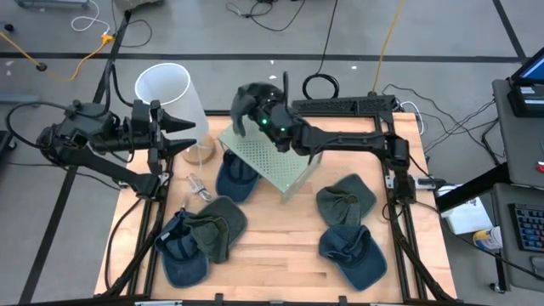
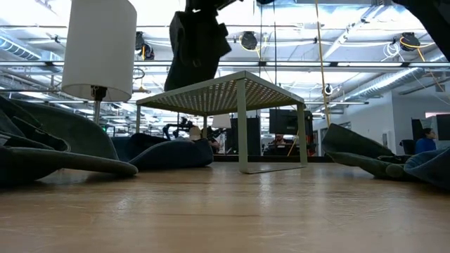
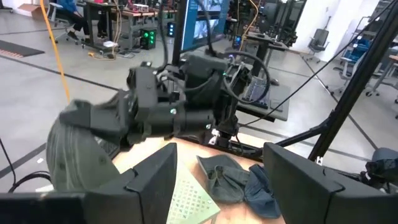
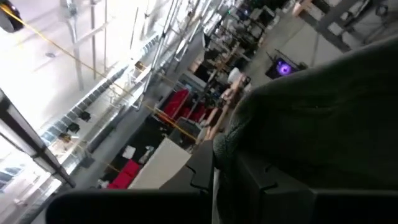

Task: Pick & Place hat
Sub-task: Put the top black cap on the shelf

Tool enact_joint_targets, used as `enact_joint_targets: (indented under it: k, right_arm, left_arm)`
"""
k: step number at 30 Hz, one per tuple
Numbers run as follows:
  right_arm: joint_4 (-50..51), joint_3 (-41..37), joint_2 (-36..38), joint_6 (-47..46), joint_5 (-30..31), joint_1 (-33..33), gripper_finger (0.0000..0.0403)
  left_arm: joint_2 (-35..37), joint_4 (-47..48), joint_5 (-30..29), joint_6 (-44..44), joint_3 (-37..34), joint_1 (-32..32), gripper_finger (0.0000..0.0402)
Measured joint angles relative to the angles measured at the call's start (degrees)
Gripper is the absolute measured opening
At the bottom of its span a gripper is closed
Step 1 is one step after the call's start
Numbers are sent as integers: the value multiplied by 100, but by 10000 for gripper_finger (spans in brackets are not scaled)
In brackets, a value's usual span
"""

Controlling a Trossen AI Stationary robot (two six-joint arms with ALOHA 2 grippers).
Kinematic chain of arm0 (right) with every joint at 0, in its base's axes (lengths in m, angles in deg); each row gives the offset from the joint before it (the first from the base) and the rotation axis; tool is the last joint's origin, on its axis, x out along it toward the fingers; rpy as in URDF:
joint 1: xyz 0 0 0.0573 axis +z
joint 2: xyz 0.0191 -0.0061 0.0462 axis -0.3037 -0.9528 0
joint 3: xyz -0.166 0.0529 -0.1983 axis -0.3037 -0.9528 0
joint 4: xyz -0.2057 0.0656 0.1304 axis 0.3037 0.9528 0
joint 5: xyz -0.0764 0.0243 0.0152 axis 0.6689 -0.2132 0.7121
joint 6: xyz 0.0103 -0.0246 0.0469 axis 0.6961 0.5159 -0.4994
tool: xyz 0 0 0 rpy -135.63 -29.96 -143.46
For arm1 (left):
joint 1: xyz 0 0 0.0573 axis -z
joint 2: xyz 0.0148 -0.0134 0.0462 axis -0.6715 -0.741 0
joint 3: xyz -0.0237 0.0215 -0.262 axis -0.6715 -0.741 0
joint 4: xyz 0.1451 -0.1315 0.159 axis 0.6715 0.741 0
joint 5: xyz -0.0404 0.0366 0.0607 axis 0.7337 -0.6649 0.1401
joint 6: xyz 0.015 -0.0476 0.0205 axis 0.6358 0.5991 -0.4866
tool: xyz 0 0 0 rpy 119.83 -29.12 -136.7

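A pale wooden surface [image 1: 280,246], framed by dark rails, is seen from above. A perforated light-green metal stand [image 1: 270,158] is set on it near the middle, raised on legs. A white lamp [image 1: 172,98] is placed at the far left corner on a round wooden base. Several caps are spread over the wood: a blue cap [image 1: 235,177] partly under the stand, an olive cap [image 1: 217,225] touching a second blue cap [image 1: 181,252] at the near left, and an olive cap [image 1: 345,201] just beside another blue cap [image 1: 354,252] at the right.

No legible text or labels.
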Motion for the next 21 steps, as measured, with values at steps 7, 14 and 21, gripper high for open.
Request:
enact_joint_targets:
  k: [7,14,21]
  right_arm:
    - [630,0,-77,-109,74,45,21]
    - [1430,1,-69,-360,204,53,21]
    - [1907,0,-67,-456,608,210,21]
  left_arm:
    - [-2,0,2,-33,0,0,233]
    - [-6,2,190,-34,0,2,238]
    - [-4,6,190,-33,0,2,227]
